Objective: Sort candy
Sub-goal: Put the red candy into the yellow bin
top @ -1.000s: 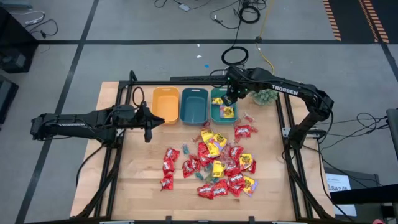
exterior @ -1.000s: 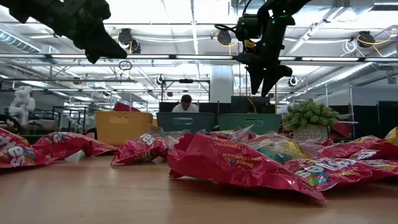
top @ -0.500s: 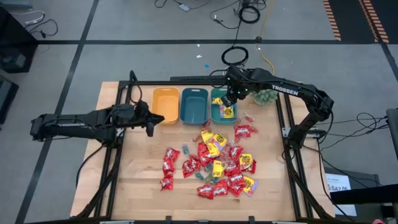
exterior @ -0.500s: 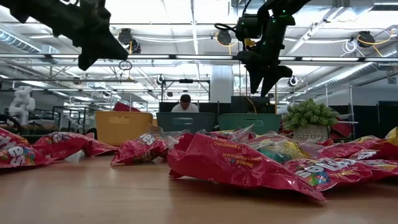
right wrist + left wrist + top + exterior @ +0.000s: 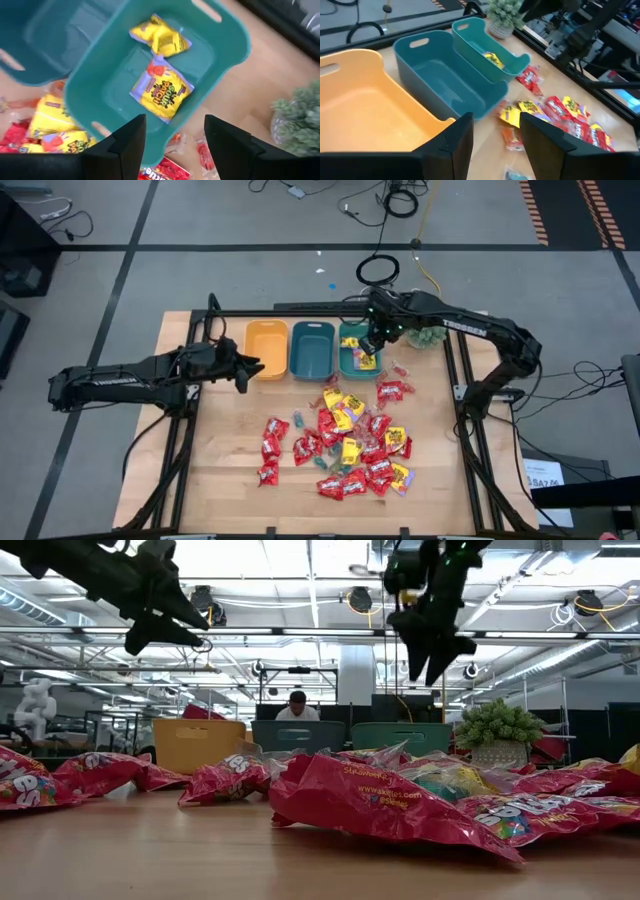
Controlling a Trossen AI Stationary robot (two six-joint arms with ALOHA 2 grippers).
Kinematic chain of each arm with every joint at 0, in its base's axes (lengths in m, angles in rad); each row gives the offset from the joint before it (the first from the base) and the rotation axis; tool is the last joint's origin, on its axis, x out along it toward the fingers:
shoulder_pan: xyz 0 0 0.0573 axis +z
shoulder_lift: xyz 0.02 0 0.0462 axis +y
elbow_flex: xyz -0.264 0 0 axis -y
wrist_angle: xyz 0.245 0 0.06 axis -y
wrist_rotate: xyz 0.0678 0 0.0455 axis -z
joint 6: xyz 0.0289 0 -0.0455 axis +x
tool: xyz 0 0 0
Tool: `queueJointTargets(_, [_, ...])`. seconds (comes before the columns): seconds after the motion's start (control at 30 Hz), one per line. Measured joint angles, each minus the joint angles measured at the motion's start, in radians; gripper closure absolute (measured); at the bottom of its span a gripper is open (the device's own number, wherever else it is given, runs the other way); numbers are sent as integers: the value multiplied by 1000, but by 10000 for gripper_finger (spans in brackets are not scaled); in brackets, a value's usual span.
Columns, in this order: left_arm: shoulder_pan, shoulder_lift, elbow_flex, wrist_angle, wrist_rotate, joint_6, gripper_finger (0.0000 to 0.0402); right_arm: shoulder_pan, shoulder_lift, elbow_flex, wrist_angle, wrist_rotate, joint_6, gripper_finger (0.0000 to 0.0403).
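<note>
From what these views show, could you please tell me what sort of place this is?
Probably a robotics lab or workshop: exposed ceiling ducts and lights, a person seated at workstations beyond the table, and loose cables on the taped floor.

Front candy packets hide the heap behind.

Wooden table | orange bin just ahead of left gripper | dark teal bin between orange bin and lighter teal bin, latter under right gripper | candy piled near-side of both grippers | green plant beside right gripper
</note>
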Motion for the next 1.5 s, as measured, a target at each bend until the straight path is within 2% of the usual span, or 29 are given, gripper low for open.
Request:
queueJointTargets(0.13, [0,0,0,0,10,16,230,69,-112,-23,-1,28,37,209])
queueJointTargets(0.2, [-2,0,0,0,45,92,230,111,-192,-68,1,29,89,209])
queueJointTargets(0.27, [-18,5,2,-3,86,166,230,164,-282,-137,14,33,163,209])
queueJointTargets(0.4, [-65,38,67,-88,90,268,230,313,-490,-329,109,60,363,209])
queueJointTargets(0.53, [-135,116,201,-268,-9,315,230,510,-678,-525,201,152,637,209])
queueJointTargets(0.67, [-242,233,365,-476,-162,250,230,689,-791,-675,275,216,854,209])
queueJointTargets(0.8, [-332,368,495,-609,-250,75,230,828,-806,-744,284,253,935,209])
queueJointTargets(0.93, [-413,519,584,-683,-256,-46,230,938,-780,-750,291,307,911,209])
queueJointTargets(1.2, [-515,847,719,-739,-157,-88,231,1109,-731,-750,271,316,873,209])
queueJointTargets(1.5, [-546,1029,745,-762,-35,-466,231,1188,-710,-750,247,315,881,209])
